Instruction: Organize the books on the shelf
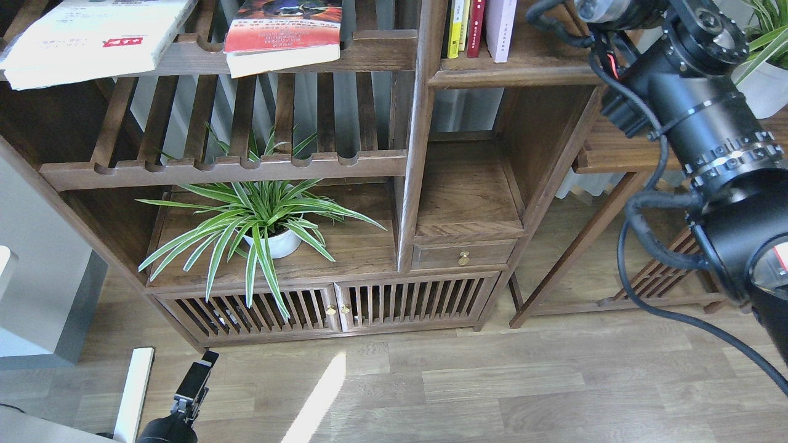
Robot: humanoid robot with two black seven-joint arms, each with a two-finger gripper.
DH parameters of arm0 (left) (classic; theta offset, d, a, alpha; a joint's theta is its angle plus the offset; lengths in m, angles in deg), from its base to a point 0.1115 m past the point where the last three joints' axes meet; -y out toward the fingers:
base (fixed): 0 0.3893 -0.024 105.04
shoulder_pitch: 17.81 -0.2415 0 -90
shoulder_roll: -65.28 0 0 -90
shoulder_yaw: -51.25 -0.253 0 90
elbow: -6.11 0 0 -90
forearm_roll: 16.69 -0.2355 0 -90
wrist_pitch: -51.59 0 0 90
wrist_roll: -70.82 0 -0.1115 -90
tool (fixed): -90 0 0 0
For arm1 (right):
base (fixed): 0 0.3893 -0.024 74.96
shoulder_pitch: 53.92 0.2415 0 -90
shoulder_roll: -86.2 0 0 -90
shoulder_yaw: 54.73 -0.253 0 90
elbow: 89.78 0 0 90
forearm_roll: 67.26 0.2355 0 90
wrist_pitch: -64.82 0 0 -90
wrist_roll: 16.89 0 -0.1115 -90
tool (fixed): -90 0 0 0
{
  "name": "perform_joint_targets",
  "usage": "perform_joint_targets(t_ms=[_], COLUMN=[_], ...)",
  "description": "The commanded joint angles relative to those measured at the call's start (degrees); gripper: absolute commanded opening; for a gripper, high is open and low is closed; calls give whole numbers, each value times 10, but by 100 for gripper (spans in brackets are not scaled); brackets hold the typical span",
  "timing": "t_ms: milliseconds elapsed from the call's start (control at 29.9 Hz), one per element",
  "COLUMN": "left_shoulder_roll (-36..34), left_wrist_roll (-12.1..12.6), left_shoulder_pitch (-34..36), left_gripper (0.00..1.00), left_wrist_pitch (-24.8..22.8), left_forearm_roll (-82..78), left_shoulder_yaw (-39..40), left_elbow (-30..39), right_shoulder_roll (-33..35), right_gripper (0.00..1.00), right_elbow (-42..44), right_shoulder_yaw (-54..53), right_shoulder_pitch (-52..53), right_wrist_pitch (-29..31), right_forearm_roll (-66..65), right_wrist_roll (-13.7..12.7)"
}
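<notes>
At the top of the frame, right of centre, slim yellow and red books and a pale lilac-white book stand upright on the solid-plank shelf, long axes vertical, spines facing out. In the upper left, a large white book lies flat on a slatted rack, long axis running left to right. Beside it a red-orange book also lies flat, its page edge toward the camera. The right arm rises from the lower right edge toward the top right; its jaws are cut off by the frame. At the bottom left, the left gripper points upward over the floor; whether its jaws are apart cannot be told.
</notes>
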Motion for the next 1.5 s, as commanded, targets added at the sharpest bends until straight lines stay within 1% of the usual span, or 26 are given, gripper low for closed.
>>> perform_joint_targets(t_ms=[0, 100, 201, 368, 568, 635, 702, 735, 802, 902, 936, 1170, 1203, 1304, 1370, 1471], left_shoulder_roll=[1, 2, 2, 1, 2, 2, 2, 2, 2, -3, -5, -7, -7, -9, -10, -10], left_wrist_roll=[1, 2, 2, 1, 1, 1, 1, 1, 1, 1, 1, 2, 2, 3, 3, 4], left_shoulder_pitch=[2, 5, 5, 5, 7, 8, 10, 11, 14, 20, 21, 35, 40, 57, 71, 93], left_gripper=[99, 99, 99, 99, 99, 99, 99, 99, 99, 99, 99, 99, 99, 99, 98, 98], left_wrist_pitch=[0, 0, 0, 0, 0, 0, 0, 0, 0, 0, 0, 0, 0, 0, 0, 0], left_forearm_roll=[0, 0, 0, 0, 0, 0, 0, 1, 1, 1, 1, 1, 1, 1, 1, 1], left_shoulder_yaw=[0, -1, -2, -1, -1, -1, 0, 0, 2, 6, 8, 45, 47, 52, 56, 56], left_elbow=[0, 0, 0, 0, 3, 4, 7, 9, 15, 31, 40, 66, 69, 88, 91, 91], right_shoulder_roll=[20, 22, 24, 29, 43, 43, 37, 37, 38, 36, 37, 40, 41, 43, 39, 37], right_gripper=[70, 76, 76, 78, 82, 85, 95, 97, 97, 97, 97, 97, 97, 98, 97, 98], right_elbow=[-34, -74, -129, -180, -234, -248, -256, -263, -277, -292, -295, -306, -308, -314, -319, -325], right_shoulder_yaw=[0, -1, -7, -22, -46, -57, -65, -70, -83, -115, -130, -210, -218, -228, -229, -229], right_shoulder_pitch=[-11, -45, -80, -103, -141, -162, -184, -196, -212, -255, -271, -376, -394, -465, -491, -526], right_wrist_pitch=[0, -1, -8, -45, -47, -42, -34, -19, 17, 109, 153, 404, 416, 416, 416, 416], right_forearm_roll=[27, 36, 37, 37, 38, 45, 54, 58, 64, 81, 86, 102, 112, 167, 188, 193], right_wrist_roll=[-2, -2, -2, -3, -4, -6, -6, -6, -6, -6, -7, -11, -14, -31, -40, -41])
